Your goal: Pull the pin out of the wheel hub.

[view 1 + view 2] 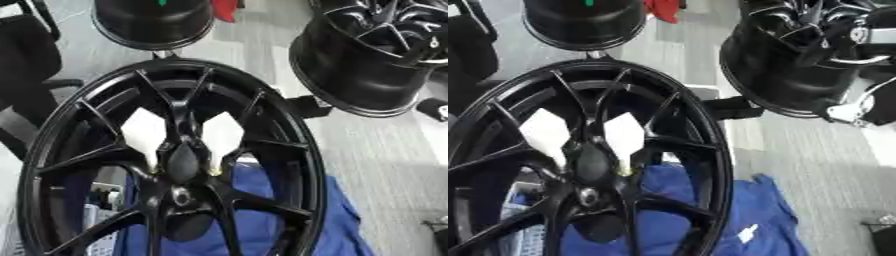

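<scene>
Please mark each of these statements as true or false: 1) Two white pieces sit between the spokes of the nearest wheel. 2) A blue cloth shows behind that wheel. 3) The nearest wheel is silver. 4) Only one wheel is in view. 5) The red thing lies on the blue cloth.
1) True: two white pieces sit between the spokes of the nearest wheel, just above its hub.
2) True: the blue cloth shows through the spokes and at the lower right.
3) False: it is black.
4) False: a second black wheel is at the upper right and a third at the top.
5) False: the red thing is at the top edge, far from the cloth.
</scene>
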Controlling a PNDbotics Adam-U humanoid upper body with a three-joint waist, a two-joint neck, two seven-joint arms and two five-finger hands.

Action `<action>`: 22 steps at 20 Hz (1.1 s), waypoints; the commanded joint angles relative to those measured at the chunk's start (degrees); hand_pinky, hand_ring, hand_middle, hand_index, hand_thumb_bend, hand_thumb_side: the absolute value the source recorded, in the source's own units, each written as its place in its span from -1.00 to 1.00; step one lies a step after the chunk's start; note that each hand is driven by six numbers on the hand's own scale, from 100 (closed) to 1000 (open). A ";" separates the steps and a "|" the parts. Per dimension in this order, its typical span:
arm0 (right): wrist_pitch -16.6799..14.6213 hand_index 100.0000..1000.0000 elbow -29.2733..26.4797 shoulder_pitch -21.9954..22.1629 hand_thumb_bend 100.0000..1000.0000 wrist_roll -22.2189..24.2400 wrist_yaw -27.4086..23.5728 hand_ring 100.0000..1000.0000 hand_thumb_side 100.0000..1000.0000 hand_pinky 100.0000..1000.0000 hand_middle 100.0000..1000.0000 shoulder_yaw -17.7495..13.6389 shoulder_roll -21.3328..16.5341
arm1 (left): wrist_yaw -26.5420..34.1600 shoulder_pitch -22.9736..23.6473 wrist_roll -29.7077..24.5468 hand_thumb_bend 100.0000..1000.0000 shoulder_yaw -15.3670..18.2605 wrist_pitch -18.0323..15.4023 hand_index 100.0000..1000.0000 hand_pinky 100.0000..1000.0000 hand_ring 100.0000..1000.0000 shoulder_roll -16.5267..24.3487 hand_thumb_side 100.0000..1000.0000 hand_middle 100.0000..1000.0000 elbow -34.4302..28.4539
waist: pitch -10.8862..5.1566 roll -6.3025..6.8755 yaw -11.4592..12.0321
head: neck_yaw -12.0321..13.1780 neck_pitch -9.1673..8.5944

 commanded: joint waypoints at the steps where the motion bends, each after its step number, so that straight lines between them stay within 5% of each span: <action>1: 0.58 0.74 -0.14 -2.81 -0.66 1.23 -1.57 0.72 -0.37 0.87 0.59 1.05 0.37 | 0.00 -0.26 0.11 -0.57 0.35 0.22 0.60 0.58 0.16 1.37 -0.58 0.24 -0.97 | -1.38 0.23 0.08 | 0.18 0.56; 12: 1.07 0.72 9.74 -19.74 -0.86 2.12 1.09 0.65 -0.47 0.79 0.53 12.32 16.00 | 0.48 0.05 -0.09 -0.55 0.24 0.40 0.60 0.58 0.16 0.27 -0.60 0.24 -0.97 | -2.86 1.51 1.99 | -2.27 1.76; 19: 1.41 0.74 8.83 -20.34 -0.82 1.06 0.47 0.66 -0.38 0.79 0.56 13.93 16.67 | 1.35 -3.31 0.28 -0.50 0.06 0.46 0.60 0.58 0.18 0.44 -0.64 0.25 -0.97 | -2.38 1.58 2.18 | -3.33 1.10; 22: 2.54 0.74 8.71 -22.00 -0.81 1.67 1.68 0.66 -0.36 0.79 0.56 14.67 18.06 | 1.48 -3.60 -0.16 -0.51 -0.23 0.55 0.59 0.58 0.17 0.23 -0.62 0.24 -0.97 | -2.31 1.64 2.29 | -3.93 2.12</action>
